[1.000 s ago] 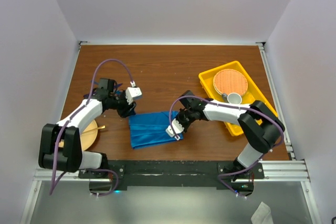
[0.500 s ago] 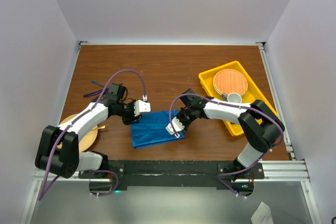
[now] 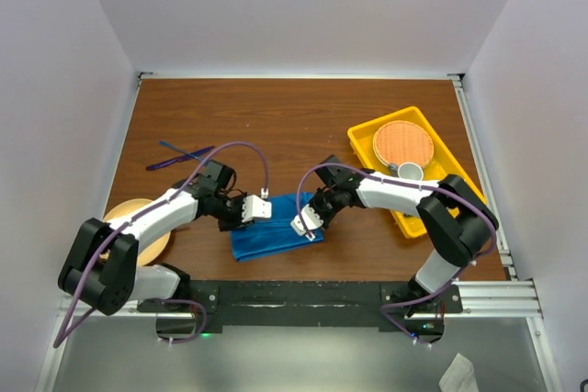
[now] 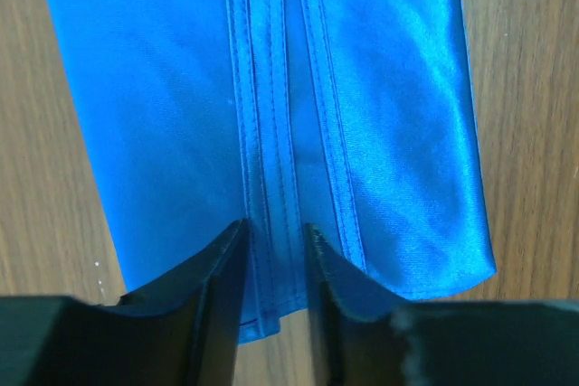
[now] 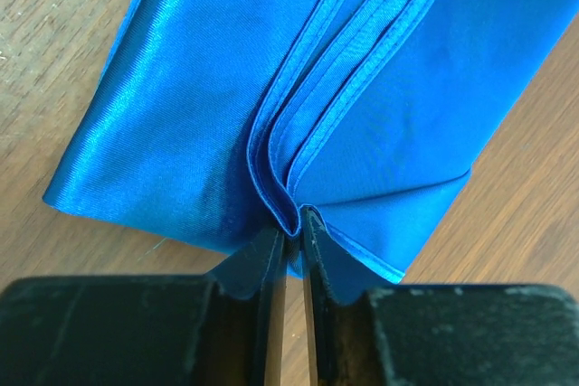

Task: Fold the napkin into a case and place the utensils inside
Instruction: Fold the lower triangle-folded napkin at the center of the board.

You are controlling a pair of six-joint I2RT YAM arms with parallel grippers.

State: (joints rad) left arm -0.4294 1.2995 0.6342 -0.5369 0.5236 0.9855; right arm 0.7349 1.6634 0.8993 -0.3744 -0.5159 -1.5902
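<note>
The napkin (image 3: 268, 238) lies folded into a bright blue oblong packet near the table's front middle. My left gripper (image 3: 260, 208) is at its left end. In the left wrist view the left gripper (image 4: 276, 228) is open, its fingertips resting on the napkin (image 4: 163, 88) on either side of two stitched hems. My right gripper (image 3: 306, 227) is at the right end. In the right wrist view the right gripper (image 5: 291, 228) pinches a bunched fold of the napkin's (image 5: 181, 88) layered edges. The utensils (image 3: 184, 154), thin blue and purple pieces, lie crossed at the left.
A wooden plate (image 3: 138, 218) sits at the front left, partly under my left arm. A yellow tray (image 3: 363, 140) at the right holds an orange woven disc (image 3: 402, 142) and a small cup (image 3: 408, 173).
My left arm swung right and toward the near edge, from beside the utensils to the napkin's left end, uncovering the utensils. The right gripper stayed at the napkin's right end.
</note>
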